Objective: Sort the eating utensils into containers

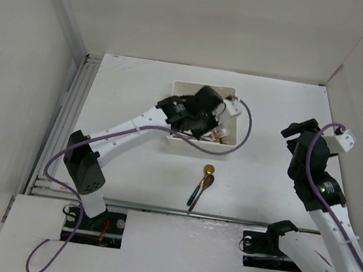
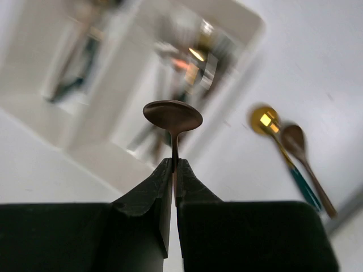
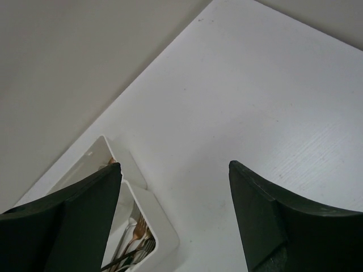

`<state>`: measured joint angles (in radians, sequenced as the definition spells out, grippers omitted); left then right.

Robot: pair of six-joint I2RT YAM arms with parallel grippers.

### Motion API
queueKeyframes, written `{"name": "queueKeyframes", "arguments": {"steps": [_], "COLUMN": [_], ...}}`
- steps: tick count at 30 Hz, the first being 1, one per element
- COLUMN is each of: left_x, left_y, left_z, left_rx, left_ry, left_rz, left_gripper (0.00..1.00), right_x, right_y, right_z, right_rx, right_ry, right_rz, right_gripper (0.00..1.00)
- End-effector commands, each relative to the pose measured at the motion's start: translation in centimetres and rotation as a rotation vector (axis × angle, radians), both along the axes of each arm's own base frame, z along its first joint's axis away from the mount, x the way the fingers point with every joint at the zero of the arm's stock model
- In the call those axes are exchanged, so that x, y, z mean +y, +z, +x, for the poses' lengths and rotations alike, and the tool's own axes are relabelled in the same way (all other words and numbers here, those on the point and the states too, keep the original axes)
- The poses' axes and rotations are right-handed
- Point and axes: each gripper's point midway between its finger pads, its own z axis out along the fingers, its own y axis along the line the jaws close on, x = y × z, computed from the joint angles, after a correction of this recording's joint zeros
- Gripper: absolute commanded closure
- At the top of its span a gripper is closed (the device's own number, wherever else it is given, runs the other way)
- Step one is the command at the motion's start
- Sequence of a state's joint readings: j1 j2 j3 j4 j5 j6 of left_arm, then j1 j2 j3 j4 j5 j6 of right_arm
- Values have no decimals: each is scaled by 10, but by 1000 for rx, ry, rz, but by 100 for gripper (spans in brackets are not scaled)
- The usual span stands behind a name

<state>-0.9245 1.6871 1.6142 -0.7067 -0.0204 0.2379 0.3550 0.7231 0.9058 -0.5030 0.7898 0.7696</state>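
Jaws, left gripper (image 2: 173, 165): pressed together on the handle of a copper spoon (image 2: 172, 115), held over the white bins (image 1: 179, 87). The spoon's handle is almost wholly hidden between the fingers; only a short neck and the bowl show. Its long axis runs in line with the fingers, bowl pointing away from the gripper toward the bins. In the top view the arm covers this spoon entirely.

Bins: blurred in the left wrist view, contents unreadable there. The right wrist view shows two side by side, touching. The near bin (image 3: 161, 218) holds forks (image 3: 136, 229), partly cut off by a finger. The far bin (image 3: 105, 150) is mostly hidden.

Table (image 1: 272, 210): a gold spoon (image 1: 208, 169) with a green handle and a brown spoon (image 2: 295, 139) lie together in front of the bins, touching at the bowls. Bowls point toward the bins, handles toward the arm bases.

Jaws, right gripper (image 3: 175, 167): spread wide, nothing between them, off to the side of the bins.
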Motion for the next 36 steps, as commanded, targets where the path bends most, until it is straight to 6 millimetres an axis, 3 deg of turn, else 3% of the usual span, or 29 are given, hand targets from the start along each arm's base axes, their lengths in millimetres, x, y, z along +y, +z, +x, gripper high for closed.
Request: {"name": "queueKeyframes", "arguments": {"steps": [1,2,3,4,5,7,9,10,12,13,18,22,23,25,28,30,32,35,36], "left_x": [14,9,18,20,21,17,11,9,4,-4,-10,-10,-9,-7,-5,-4,-3,0,-4], "left_y": [62,89,82,86,95,89,100,86,88,75,49,20,16,10,18,26,33,60,78], "left_z": [79,104,135,154,173,215,241,254,266,271,285,284,282,279,266,255,249,241,234], "left_rx": [-260,-356,-406,-458,-533,-631,-733,-735,-760,-748,-750,-696,-674,-648,-601,-575,-562,-541,-541], "left_ry": [56,77,130,142,120,144,143,144,145,125,115,108,112,119,124,120,130,234,259], "left_rz": [-22,-60,-4,10,43,64,64,80,60,55,54,82,85,87,54,19,-8,-70,-111], "left_gripper": [100,100,100,100,100,100,100,100,100,100,100,99,93,71,44,41,30,30,32], "right_x": [14,15,20,20,20,20,19,19,15,12,0,-7,-7,-10,-12,-12,-12,-10,-11], "right_y": [46,40,44,50,40,47,46,46,45,45,45,44,44,47,48,46,46,51,54], "right_z": [21,29,34,38,46,52,59,59,60,60,52,45,45,42,38,36,36,32,29], "right_rx": [-144,-121,-127,-139,-102,-101,-77,-77,-59,-58,-47,-39,-35,-39,-40,-40,-40,-58,-68], "right_ry": [56,60,80,84,83,85,81,81,75,65,38,21,23,15,17,17,17,37,36], "right_rz": [-1,-22,-16,-23,-41,-48,-75,-75,-100,-100,-124,-142,-150,-159,-176,-176,-176,-175,-173], "right_gripper": [18,18,18,18,18,18,18,17,17,17,17,16,16,16,15,15,15,15,15]}}
